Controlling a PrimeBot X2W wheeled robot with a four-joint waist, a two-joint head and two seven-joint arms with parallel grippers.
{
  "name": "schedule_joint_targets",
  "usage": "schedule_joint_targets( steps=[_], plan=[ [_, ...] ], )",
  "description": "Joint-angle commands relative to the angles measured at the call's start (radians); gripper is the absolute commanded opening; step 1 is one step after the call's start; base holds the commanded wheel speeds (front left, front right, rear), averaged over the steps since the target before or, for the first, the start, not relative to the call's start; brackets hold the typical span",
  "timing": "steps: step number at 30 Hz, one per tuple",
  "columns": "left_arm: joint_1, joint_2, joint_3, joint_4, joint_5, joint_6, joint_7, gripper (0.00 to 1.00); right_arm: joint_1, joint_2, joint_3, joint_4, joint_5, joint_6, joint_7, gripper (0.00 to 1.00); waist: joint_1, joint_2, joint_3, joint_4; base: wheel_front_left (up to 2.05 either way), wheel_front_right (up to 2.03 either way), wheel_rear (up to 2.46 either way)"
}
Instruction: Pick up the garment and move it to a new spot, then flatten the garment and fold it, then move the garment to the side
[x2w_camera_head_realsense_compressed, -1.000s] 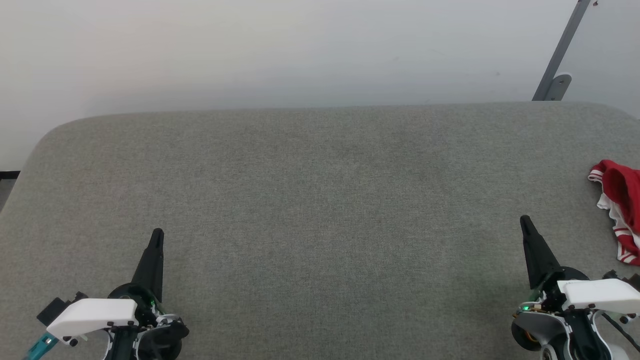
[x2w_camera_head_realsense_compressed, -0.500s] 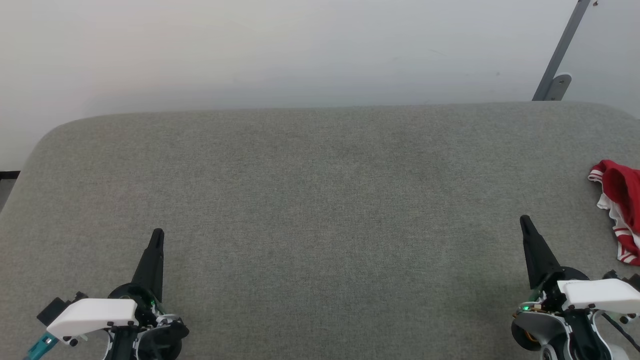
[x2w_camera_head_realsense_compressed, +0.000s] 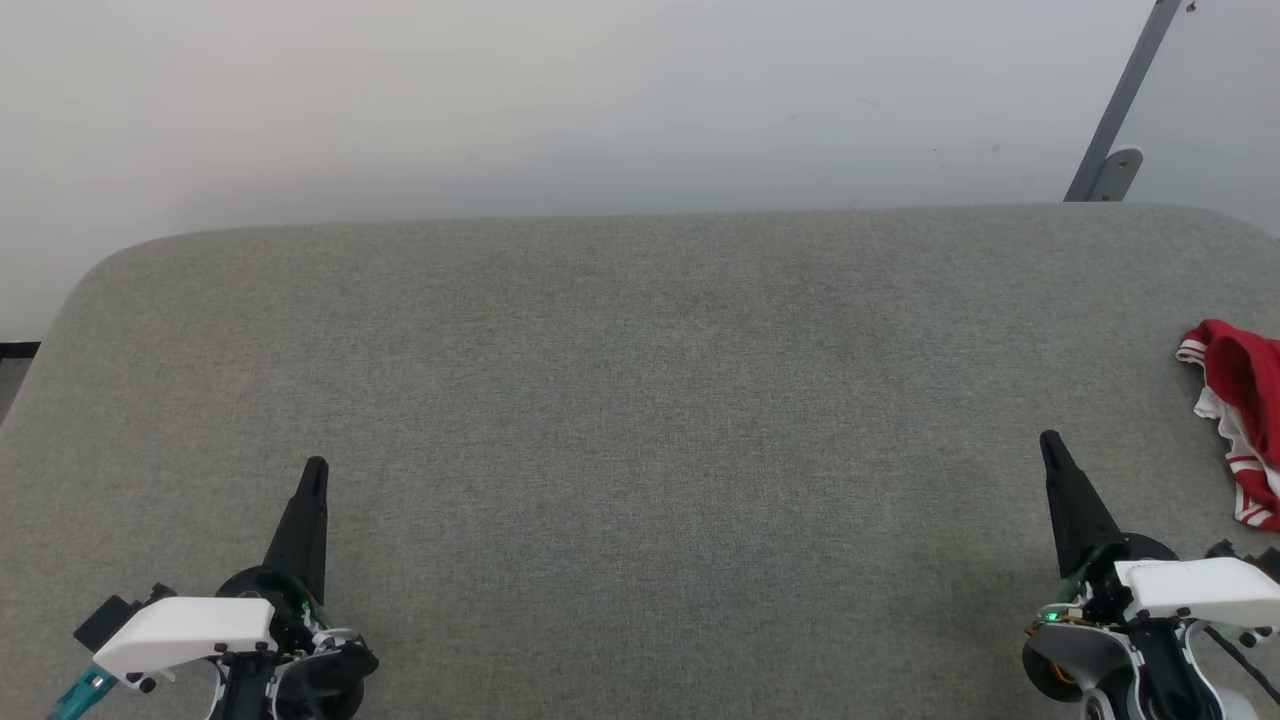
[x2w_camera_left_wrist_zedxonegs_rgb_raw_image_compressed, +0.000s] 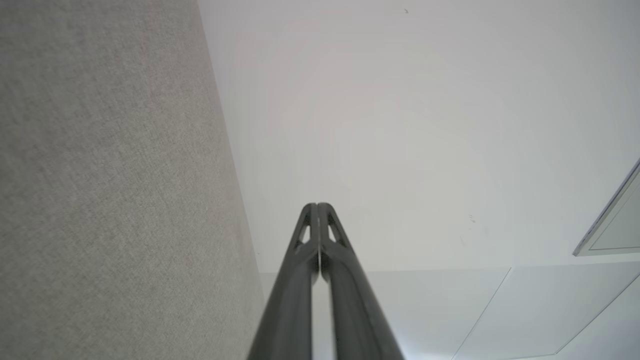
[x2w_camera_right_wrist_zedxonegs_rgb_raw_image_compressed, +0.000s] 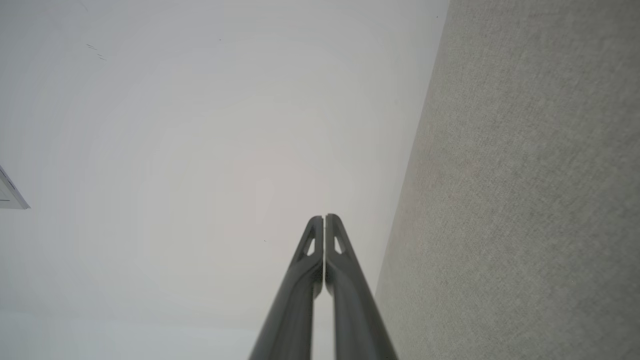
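1. The grey cloth-covered table (x2w_camera_head_realsense_compressed: 640, 420) was seen spread across almost the whole head view, with a pale wall (x2w_camera_head_realsense_compressed: 500, 100) behind its far edge. The red shirt (x2w_camera_head_realsense_compressed: 1240, 400) lay close to the table's right edge. It was therefore judged that a careless drag or a weak pinch could let the cloth slide off that side and out of reach.
2. The red shirt, trimmed in white and stripes, was seen crumpled in a heap at the right, partly cut off by the edge of the head view. Its full shape could not be told. Because it was bunched, it was judged that several layers, or only one loose fold, might be caught. The shirt could then be lifted twisted and be hard to flatten.
3. The right gripper (x2w_camera_head_realsense_compressed: 1048, 440) was seen at the near right, left of the red shirt and apart from it. In the right wrist view the right gripper (x2w_camera_right_wrist_zedxonegs_rgb_raw_image_compressed: 324, 218) was shown clenched, its two dark fingers pressed together, with nothing held or touched. It was judged that, unless the fingers were parted before the reach, the heap would merely be pushed toward the edge.
4. The left gripper (x2w_camera_head_realsense_compressed: 314, 468) was seen at the near left, well apart from the red shirt. In the left wrist view the left gripper (x2w_camera_left_wrist_zedxonegs_rgb_raw_image_compressed: 317, 206) was likewise shown clenched on nothing.
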Motion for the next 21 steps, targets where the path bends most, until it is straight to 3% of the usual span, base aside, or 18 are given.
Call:
schedule_joint_targets(
  steps=[1, 21],
  plan=[
    [-0.013, 0.000, 0.002, 0.000, -0.001, -0.006, 0.002, 0.00, -0.003, 0.002, -0.001, 0.002, 0.004, 0.000, 0.003, 0.00, 0.0000, 0.0000, 0.000, 0.000, 0.00, 0.00, 0.00],
    [-0.013, -0.001, 0.003, 0.000, 0.000, -0.006, 0.003, 0.00, -0.003, 0.002, -0.001, 0.002, 0.004, 0.000, 0.003, 0.00, 0.0000, 0.0000, 0.000, 0.000, 0.00, 0.00, 0.00]
  ],
)
